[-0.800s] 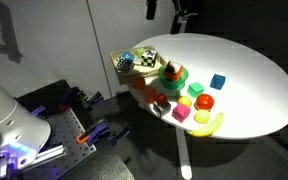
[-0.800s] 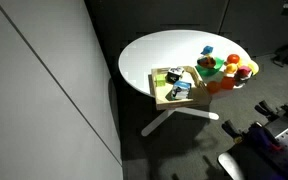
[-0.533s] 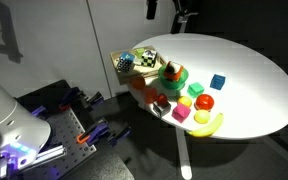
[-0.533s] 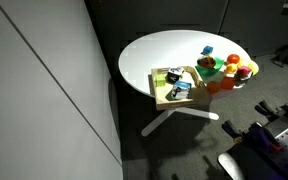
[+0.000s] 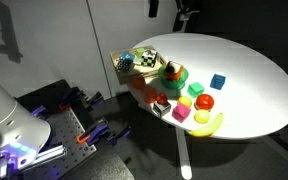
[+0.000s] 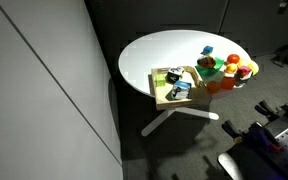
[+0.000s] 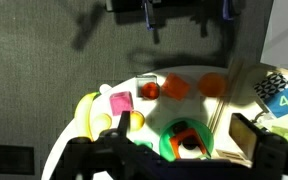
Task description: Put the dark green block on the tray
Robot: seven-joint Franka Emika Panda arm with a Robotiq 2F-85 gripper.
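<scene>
Blue cube (image 5: pixel 218 82), banana (image 5: pixel 208 123) and pink block (image 5: pixel 181 115) lie on white table (image 5: pixel 254 65).

White oval table (image 5: pixel 252 55): tan tray (image 6: pixel 172 103) at edge, green plate (image 5: pixel 184 73), blue cube (image 5: pixel 218 82), banana (image 5: pixel 210 123), pink block (image 5: pixel 181 114).

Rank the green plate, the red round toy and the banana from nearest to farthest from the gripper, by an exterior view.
1. The green plate, central; the gripper hangs above the table's far side in an exterior view.
2. The red round toy, toward the front edge.
3. The banana, at the front edge.
</scene>
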